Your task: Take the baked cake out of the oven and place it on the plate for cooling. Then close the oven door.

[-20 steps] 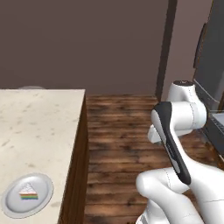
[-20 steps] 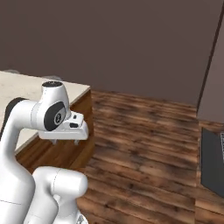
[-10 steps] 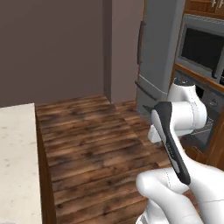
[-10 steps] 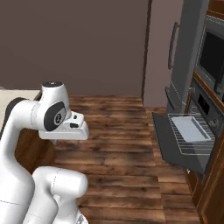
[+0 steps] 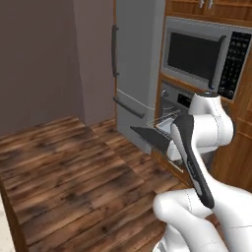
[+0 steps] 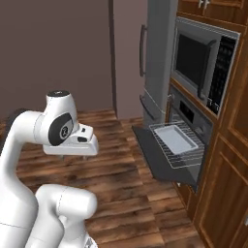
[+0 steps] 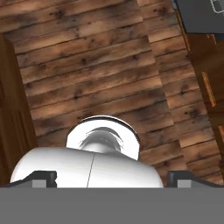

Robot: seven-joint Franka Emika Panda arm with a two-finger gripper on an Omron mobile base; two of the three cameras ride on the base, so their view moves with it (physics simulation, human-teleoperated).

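Overhead, the hand [image 7: 112, 178] spreads wide and empty above bare floor [image 7: 100, 74] beside the dropped oven door [image 6: 157, 157].

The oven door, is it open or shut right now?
Open. The oven door hangs dropped down flat, and the wire rack is pulled out over it with a pale tray resting on it.

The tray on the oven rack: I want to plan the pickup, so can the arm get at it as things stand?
Probably not yet: the oven door hangs open and the tray lies uncovered on the pulled-out rack, but the open pincer points at the floor, well short of it.
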